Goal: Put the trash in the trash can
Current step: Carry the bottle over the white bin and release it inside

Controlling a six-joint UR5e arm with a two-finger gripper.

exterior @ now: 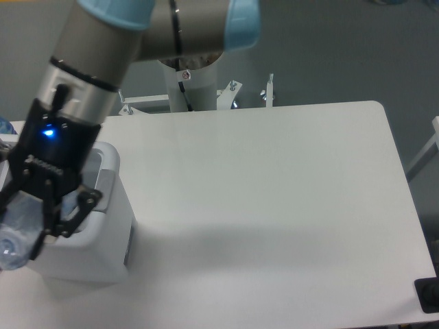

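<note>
My gripper (34,219) hangs at the far left, over the trash can (110,226), a white bin with a grey panel on its right rim. Its fingers (77,205) are shut on the trash, a crushed clear plastic bottle (17,233) whose lower end reaches the frame's left edge. The bottle is held above the bin's opening, which the gripper and arm mostly cover. The small white wrapper is hidden.
The white table (274,192) stretches to the right of the bin. The arm's white base column (188,86) and metal brackets (267,92) stand behind the table's far edge. A dark object (429,295) sits at the lower right corner.
</note>
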